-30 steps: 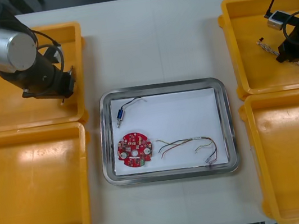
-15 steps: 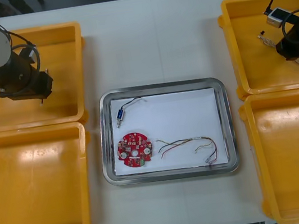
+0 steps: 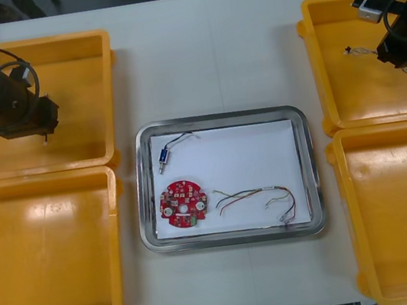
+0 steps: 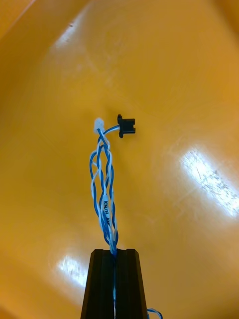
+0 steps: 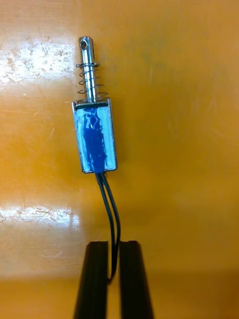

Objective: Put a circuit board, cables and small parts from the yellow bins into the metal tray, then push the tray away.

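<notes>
Left gripper (image 3: 45,137): over the far left bin (image 3: 76,80).
Left fingers (image 5: 94,279): squeezed nearly together on two thin black wires.
Part (image 5: 94,137): a small metal thing with blue wrap, a spring and a pin. It hangs on those wires and sticks straight out past the fingertips. Its long way runs in line with the fingers, pin end farthest off.
Tray (image 3: 213,117): in the middle of the table, between the bins.
In the tray: a red board (image 3: 183,205), a red and yellow cable (image 3: 257,194) and another part (image 3: 164,157) with wires.
Right gripper (image 3: 405,65): over the far right bin (image 3: 340,84).
Right fingers (image 4: 102,284): pinched tight on a blue and white cable (image 4: 104,189).
Cable: it runs straight out from the fingertips, long way in line with them. A black plug (image 4: 126,126) sits at the far end.
Way to go: the tray lies toward the middle from both grippers, so I think each has to swing inward and a bit nearer the robot.
Nearer arm: the left one looks a little closer to the tray.
Writing: tiny dark print on the cable's white wire, only partly readable. No brand names to see.
</notes>
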`<state>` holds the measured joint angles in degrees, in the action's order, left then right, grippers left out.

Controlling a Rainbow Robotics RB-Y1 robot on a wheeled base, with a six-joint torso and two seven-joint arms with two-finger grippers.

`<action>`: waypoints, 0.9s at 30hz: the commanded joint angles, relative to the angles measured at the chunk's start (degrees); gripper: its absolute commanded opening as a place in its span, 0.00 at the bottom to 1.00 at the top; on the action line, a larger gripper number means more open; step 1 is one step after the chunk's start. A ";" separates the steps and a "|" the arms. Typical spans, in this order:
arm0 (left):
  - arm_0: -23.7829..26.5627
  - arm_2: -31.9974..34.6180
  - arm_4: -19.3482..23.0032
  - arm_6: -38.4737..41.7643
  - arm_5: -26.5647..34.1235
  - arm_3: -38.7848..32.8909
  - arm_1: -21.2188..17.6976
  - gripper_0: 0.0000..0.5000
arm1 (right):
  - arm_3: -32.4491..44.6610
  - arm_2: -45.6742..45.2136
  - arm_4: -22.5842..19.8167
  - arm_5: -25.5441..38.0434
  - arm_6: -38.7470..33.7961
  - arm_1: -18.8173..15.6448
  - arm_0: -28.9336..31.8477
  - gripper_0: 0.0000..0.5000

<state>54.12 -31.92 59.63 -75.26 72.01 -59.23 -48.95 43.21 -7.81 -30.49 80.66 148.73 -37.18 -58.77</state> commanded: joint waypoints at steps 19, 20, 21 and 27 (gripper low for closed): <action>0.29 2.65 1.46 3.63 -0.12 -3.44 -5.81 1.00 | 47.67 -1.77 -1.86 29.34 -17.25 -0.97 9.64 0.00; 0.55 2.65 1.37 3.72 0.15 -3.44 -5.81 1.00 | 48.99 -1.77 -2.47 29.34 -17.42 -0.97 9.99 0.00; 0.99 2.83 1.02 3.72 0.76 -3.44 -5.89 1.00 | 51.10 -1.77 -3.53 29.34 -17.69 -0.97 10.61 0.00; 3.54 2.92 0.31 4.77 3.93 -2.91 -5.81 1.00 | 57.34 -1.33 -9.68 29.34 -18.56 -0.62 12.98 0.00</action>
<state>54.33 -30.55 60.52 -75.16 74.68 -61.70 -51.94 97.50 -7.88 -38.14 109.61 132.43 -37.18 -47.02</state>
